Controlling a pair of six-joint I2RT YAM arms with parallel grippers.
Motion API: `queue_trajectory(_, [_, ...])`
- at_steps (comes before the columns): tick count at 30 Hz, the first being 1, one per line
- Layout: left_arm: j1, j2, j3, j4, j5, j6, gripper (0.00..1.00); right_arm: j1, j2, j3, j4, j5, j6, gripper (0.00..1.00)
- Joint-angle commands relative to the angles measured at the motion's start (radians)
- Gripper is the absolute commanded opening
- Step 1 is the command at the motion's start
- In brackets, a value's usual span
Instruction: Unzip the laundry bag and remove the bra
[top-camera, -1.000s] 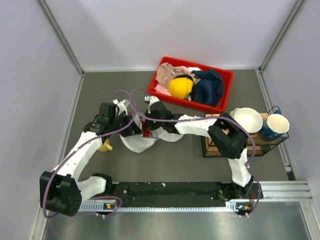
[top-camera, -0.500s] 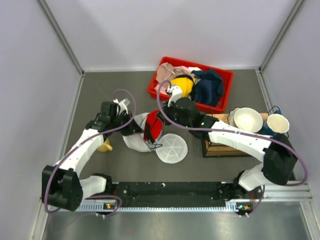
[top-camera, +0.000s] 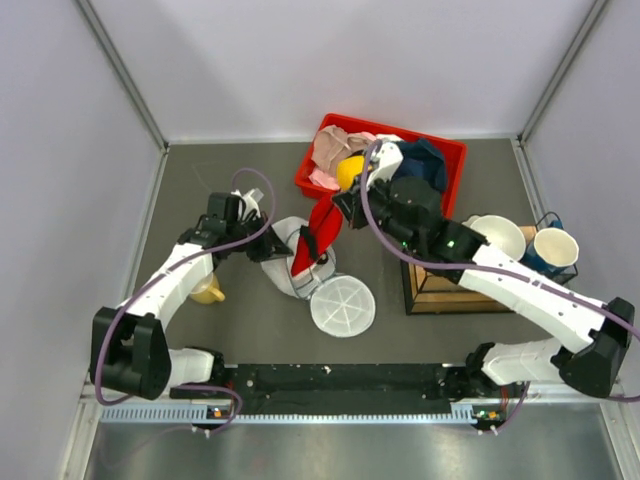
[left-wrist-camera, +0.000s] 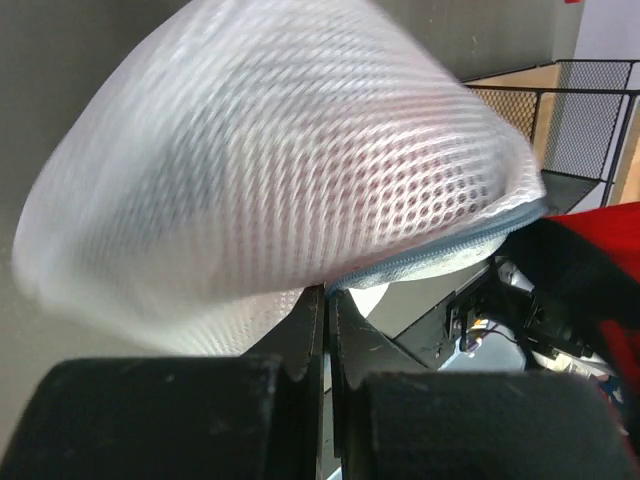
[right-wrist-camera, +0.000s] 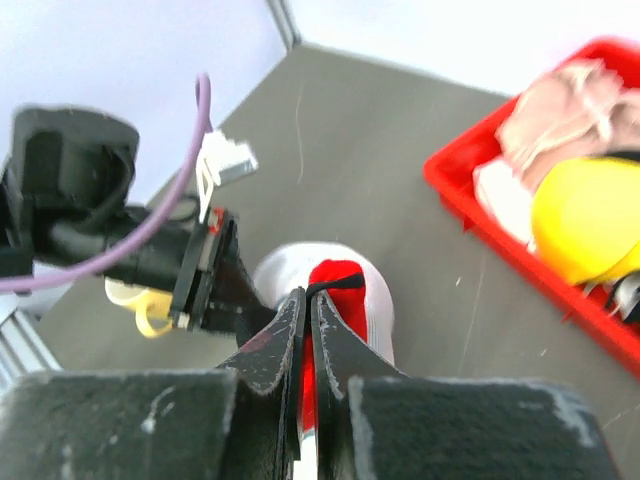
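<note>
Hoisted by the pinching right gripper (top-camera: 328, 208), the red cupped bra (top-camera: 316, 238) is almost freed from the white mesh laundry bag (top-camera: 290, 270) clamped by the left gripper (top-camera: 272, 251).

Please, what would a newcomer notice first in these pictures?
First the red bra, stretched from the open white mesh laundry bag at the middle of the table to the right end effector, shut on it. The left end effector pinches the bag's rim. Behind stands a red bin of clothes.
</note>
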Motion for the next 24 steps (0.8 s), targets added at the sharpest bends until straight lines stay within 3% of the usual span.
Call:
queue_trajectory(1, [0.004,-0.001,0.058,0.016,-0.012,0.001,0.0,-0.049,-0.024,0.182,0.018,0.068,-0.12,0.0])
queue_trajectory(8, [0.002,0.037,0.078,-0.02,-0.02,-0.019,0.0,-0.11,0.053,0.419,0.001,0.038,-0.183,0.0])
queue_trajectory(19, [0.001,0.068,0.116,-0.021,0.009,-0.071,0.0,-0.131,0.142,0.61,-0.027,0.034,-0.243,0.0])
queue_trajectory(24, [0.001,0.022,0.092,-0.053,0.0,-0.052,0.0,-0.248,0.266,0.777,-0.076,-0.007,-0.22,0.0])
